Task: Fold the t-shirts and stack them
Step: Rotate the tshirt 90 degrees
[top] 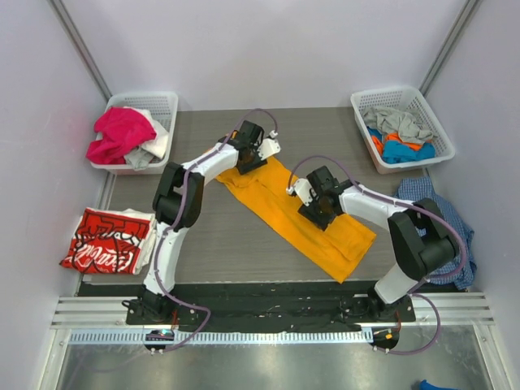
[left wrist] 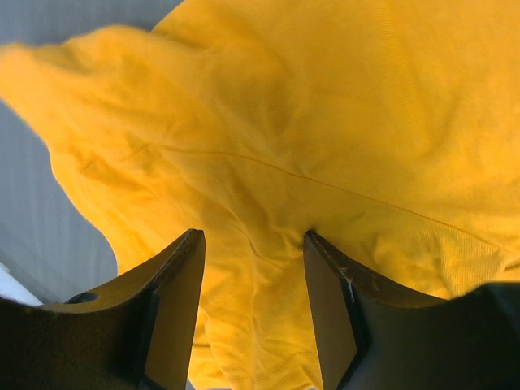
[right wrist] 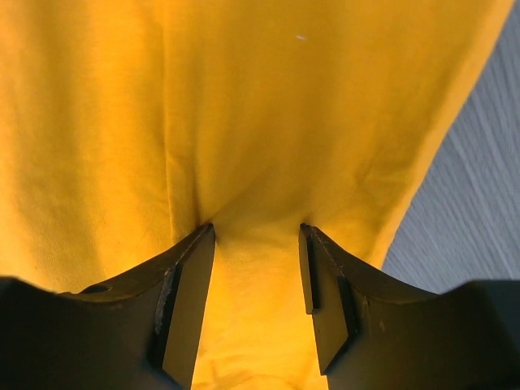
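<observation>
Left gripper [left wrist: 252,240]: nearest the left wrist lens, dark wedge-shaped fingers [left wrist: 175,309] with flat inner faces. The jaws stand apart, with a raised ridge of cloth running up between them toward 12 o'clock. They look set down on it, not pinched shut.
Right gripper [right wrist: 256,231]: same dark wedges, jaws apart. The tips press into flat cloth, and creases fan out from the left tip.
Orange-yellow t-shirt [top: 272,203]: soft matte knit lying on the table [top: 203,236] as a long narrow band. It appears already folded lengthwise.
Long axis: runs from 10 o'clock to 4 o'clock across the top view.
Left arm's place: at the 10 o'clock end, where the cloth is rumpled, lobed and crossed by a seam line.
Right arm's place: about mid-length, near the band's long edge. Grey wood-grain table shows at 3 o'clock in the right wrist view.
Deciding relation: cloth lies directly under and between both pairs of jaws. The free 4 o'clock end is nearer the right arm.
Likely next: closing on the cloth and turning the long axis toward 12 and 6 o'clock, in my judgement.
Red t-shirt [top: 106,242]: has white lettering and lies folded flat at the table's 9 o'clock edge, well apart from the orange one.
Baskets: white lattice plastic. The one at 11 o'clock [top: 162,101] holds pink and pale cloth, and the one at 1 o'clock [top: 390,92] holds grey, blue and orange cloth.
Blue checked cloth [top: 439,211]: crumpled at 3 o'clock.
</observation>
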